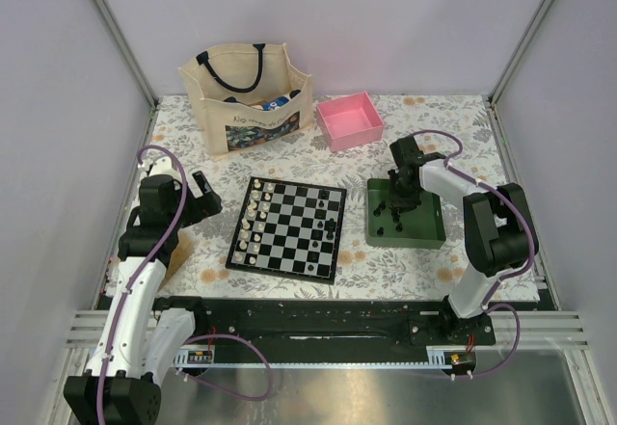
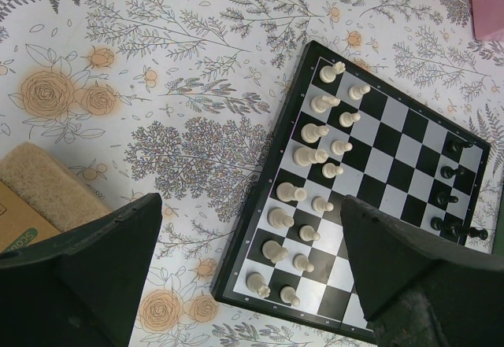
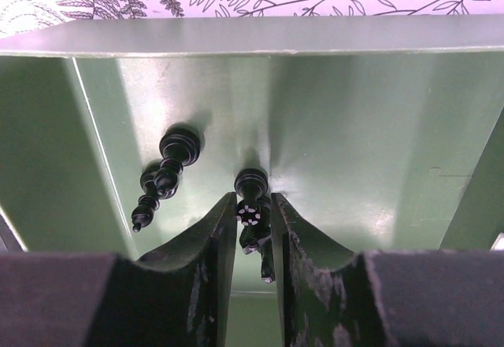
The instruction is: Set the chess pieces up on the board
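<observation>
right gripper [image 3: 253, 202] low in green tray [image 3: 354, 127], jaws narrowed either side of a black chess piece [image 3: 251, 182] — grip unconfirmed, left gripper [image 2: 252, 205] wide open above tablecloth left of board [image 2: 394, 166]

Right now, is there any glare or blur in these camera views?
Right wrist: pale glare on the green tray floor, right tool's fingers soft up close. Left wrist: board sharp, left tool's fingers dark and blurred. Top: even light, only faint shadows.

The checkered board [image 1: 289, 237] lies flat on the counter [image 1: 434, 266]. Some black chess pieces [image 2: 449, 171] stand along its right edge; others sit in a green tray [image 1: 429, 225].
</observation>
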Available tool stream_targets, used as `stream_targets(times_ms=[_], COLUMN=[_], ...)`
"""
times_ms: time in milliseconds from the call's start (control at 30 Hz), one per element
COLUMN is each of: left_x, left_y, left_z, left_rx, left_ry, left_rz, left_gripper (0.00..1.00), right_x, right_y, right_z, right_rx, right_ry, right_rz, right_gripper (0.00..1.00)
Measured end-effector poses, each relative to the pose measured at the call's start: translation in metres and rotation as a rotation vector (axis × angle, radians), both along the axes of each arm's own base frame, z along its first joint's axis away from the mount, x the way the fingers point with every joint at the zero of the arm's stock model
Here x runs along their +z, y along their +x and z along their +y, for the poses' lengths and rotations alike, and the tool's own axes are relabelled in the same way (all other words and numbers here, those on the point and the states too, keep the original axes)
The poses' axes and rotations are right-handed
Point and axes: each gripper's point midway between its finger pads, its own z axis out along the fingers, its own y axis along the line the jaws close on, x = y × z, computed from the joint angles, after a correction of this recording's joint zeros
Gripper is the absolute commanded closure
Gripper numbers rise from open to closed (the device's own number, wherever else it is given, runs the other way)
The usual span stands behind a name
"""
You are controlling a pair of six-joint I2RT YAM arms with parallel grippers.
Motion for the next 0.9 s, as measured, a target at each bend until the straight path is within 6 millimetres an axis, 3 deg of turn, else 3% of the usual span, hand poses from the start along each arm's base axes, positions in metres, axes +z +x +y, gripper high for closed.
stream_targets(times_ms=[433,900], left_x=[0.000,-0.003], left_y=[0.000,0.001], left_z=[0.000,0.000], left_rx=[0.000,0.000], left_ry=[0.000,0.000], left_rz=[0.002,0.013], left_gripper=[0.01,0.01], right_x=[0.001,0.012], right_y=[0.008,0.019], right_z=[0.002,0.001], right_rx=[-0.001,-0.009], right_ry=[0.002,-0.011], right_rz=[-0.013,-0.045], right_gripper=[0.77,0.78])
